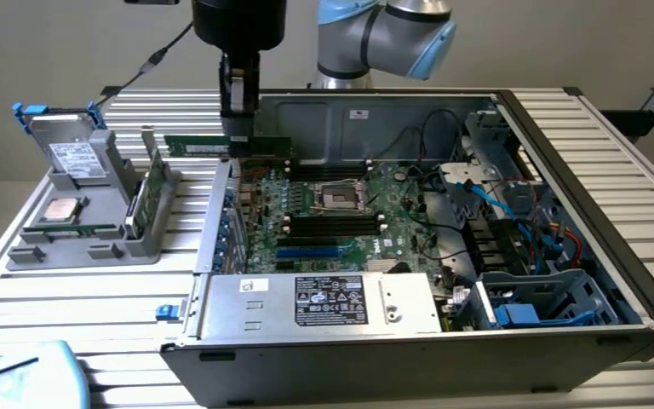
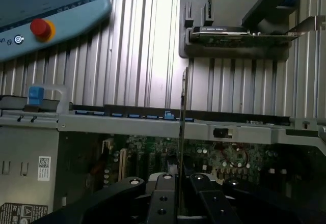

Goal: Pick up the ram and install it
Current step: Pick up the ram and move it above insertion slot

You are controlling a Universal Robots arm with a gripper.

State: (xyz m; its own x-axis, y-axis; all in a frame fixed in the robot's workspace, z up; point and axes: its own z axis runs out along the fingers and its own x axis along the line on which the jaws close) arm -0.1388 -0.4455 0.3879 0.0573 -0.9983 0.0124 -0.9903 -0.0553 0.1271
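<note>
The ram [image 1: 197, 145] is a long, narrow green stick hanging level in the air, its long edge horizontal. My gripper [image 1: 238, 141] points straight down and is shut on it near the middle. The stick hovers over the case's wall on the exterior view's left, at the back corner of the motherboard [image 1: 339, 200]. Black memory slots [image 1: 333, 223] lie lower down on the board. The wrist view catches the ram [image 2: 182, 112] edge-on as a thin line. It runs out from between the black fingers [image 2: 163, 193] of the gripper [image 2: 181, 188], above the case wall [image 2: 153, 124].
The open computer case [image 1: 582, 136] holds a CPU socket [image 1: 339, 198], cables and a power supply [image 1: 327, 302]. A grey parts holder [image 1: 77, 247] at the exterior view's left carries a processor chip [image 1: 64, 209], a drive [image 1: 75, 158] and an upright green card [image 1: 151, 192]. A teach pendant [image 2: 46, 10] lies on the slatted table.
</note>
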